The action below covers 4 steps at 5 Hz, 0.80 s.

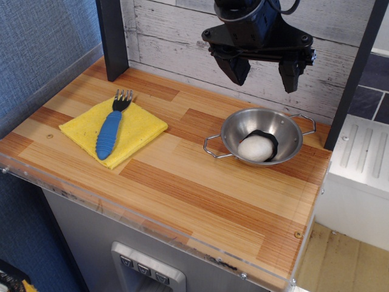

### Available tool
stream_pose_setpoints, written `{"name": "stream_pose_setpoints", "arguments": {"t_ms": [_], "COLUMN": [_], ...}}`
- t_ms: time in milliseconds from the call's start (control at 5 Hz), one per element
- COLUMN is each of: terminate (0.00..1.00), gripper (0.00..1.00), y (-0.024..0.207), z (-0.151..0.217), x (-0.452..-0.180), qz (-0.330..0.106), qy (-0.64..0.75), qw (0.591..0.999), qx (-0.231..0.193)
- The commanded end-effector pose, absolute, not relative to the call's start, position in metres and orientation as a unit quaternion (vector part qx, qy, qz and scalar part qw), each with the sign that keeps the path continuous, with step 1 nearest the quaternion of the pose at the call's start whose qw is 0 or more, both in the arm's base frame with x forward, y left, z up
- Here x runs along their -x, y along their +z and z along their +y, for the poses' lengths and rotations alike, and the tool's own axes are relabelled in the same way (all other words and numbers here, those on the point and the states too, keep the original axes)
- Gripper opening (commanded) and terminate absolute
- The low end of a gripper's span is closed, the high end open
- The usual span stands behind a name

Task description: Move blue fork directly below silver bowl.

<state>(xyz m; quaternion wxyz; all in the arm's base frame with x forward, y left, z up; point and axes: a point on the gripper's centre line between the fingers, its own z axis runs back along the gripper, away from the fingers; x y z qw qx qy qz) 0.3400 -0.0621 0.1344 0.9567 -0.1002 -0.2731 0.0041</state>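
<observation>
A mock kitchen set: a wooden counter (200, 201) with a clear plastic edge, whitewashed plank backdrop (176, 36), and button panel (144, 267) below.

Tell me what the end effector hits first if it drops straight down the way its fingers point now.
Probably the silver bowl, at its back rim or the white ball inside. The open end effector hangs above it, fingers down. With depth unclear, it may instead meet the wooden table behind the bowl.

Bright, even light; sharp focus; soft glare inside the silver bowl (276, 125)
</observation>
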Motion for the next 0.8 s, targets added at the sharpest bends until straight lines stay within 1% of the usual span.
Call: {"name": "stream_pose_setpoints", "arguments": {"t_ms": [0,200,400,600], "terminate": [0.0,0.0,0.0,0.0], "gripper": [1.0,1.0,1.0,1.0], "y": [0.134,0.141,0.139,0.134], "z": [-0.062,-0.033,-0.009,0.03], "x": [-0.34,-0.326,-0.317,-0.302], "qz": [-0.273,-0.272,-0.271,-0.269], "qy": [0.004,0.043,0.088,0.142], "qw": [0.957,0.958,0.956,0.951], "qx": [0.1,0.076,0.066,0.054]}}
